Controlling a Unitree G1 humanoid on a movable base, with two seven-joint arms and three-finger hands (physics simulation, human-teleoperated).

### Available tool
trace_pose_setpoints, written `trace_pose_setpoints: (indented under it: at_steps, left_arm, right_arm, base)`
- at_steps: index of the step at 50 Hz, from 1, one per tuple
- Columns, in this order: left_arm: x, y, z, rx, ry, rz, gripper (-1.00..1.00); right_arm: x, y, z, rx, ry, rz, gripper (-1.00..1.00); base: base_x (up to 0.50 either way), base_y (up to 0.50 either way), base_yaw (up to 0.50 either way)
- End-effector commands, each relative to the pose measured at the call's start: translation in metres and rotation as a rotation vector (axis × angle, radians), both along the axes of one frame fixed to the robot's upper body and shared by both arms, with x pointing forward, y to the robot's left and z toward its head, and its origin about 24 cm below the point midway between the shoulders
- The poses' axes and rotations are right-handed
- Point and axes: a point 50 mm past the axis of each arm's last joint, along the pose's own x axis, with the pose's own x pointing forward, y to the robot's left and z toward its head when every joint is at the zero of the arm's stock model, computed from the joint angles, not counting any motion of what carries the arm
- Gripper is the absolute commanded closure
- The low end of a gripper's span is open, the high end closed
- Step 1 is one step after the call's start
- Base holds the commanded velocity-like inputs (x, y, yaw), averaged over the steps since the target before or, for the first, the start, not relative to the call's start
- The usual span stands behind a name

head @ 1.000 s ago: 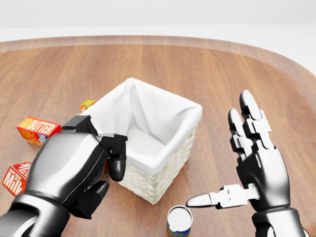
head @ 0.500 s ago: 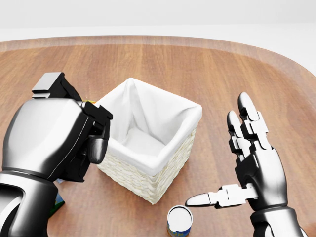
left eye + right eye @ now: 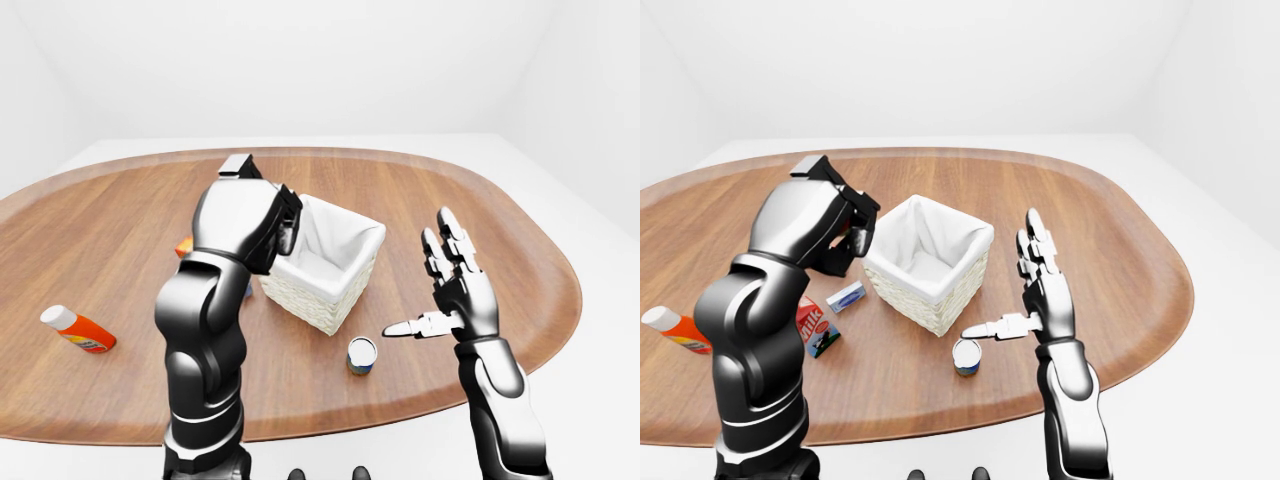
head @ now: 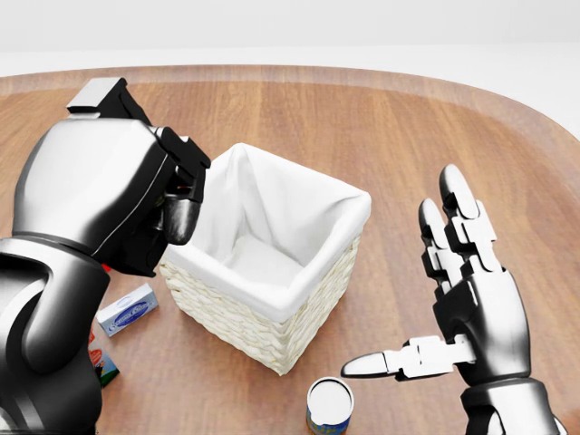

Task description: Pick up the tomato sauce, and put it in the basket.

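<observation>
The left hand hangs just over the basket's left rim, fingers curled tight. The sauce is not in plain view and may be hidden in that fist. The right hand is spread wide to the right of a can near the table edge.

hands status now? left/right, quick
Left hand: fingers curled shut beside the basket rim; whether it holds anything cannot be told.
Right hand: open, empty.
</observation>
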Motion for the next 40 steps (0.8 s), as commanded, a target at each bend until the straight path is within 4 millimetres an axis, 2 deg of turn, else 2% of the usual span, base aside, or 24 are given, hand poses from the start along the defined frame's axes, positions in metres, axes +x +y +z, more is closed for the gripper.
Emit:
trace_pose_setpoints:
  at_steps: [1,8,10,15,26,40]
  left_arm:
    - [0.024,0.000,-0.006,-0.004,0.088,-0.057,1.00]
    - [0.039,-0.003,-0.015,-0.024,0.168,-0.112,1.00]
    - [0.051,-0.002,-0.018,-0.046,0.216,-0.135,1.00]
    - [0.066,0.000,-0.018,-0.071,0.268,-0.166,1.00]
    - [0.094,0.001,-0.007,-0.117,0.279,-0.178,1.00]
    - [0.122,0.006,-0.016,-0.193,0.340,-0.146,1.00]
  right_arm:
    - [-0.001,0.000,0.003,0.001,-0.015,-0.001,-1.00]
    - [-0.001,0.000,0.006,0.001,-0.026,-0.003,-1.00]
    - [-0.001,-0.001,0.005,0.002,-0.021,-0.003,-1.00]
    - [0.000,-0.001,0.004,0.002,-0.016,-0.003,-1.00]
    - [0.001,0.000,0.001,0.002,-0.002,-0.001,-1.00]
    - [0.001,0.000,0.000,0.002,0.002,-0.001,-1.00]
  base:
    - [0.00,0.00,0.00]
    - [0.00,0.00,0.00]
    - [0.00,0.00,0.00]
    - [0.00,0.00,0.00]
    - [0.00,0.00,0.00]
    - [0.00,0.00,0.00]
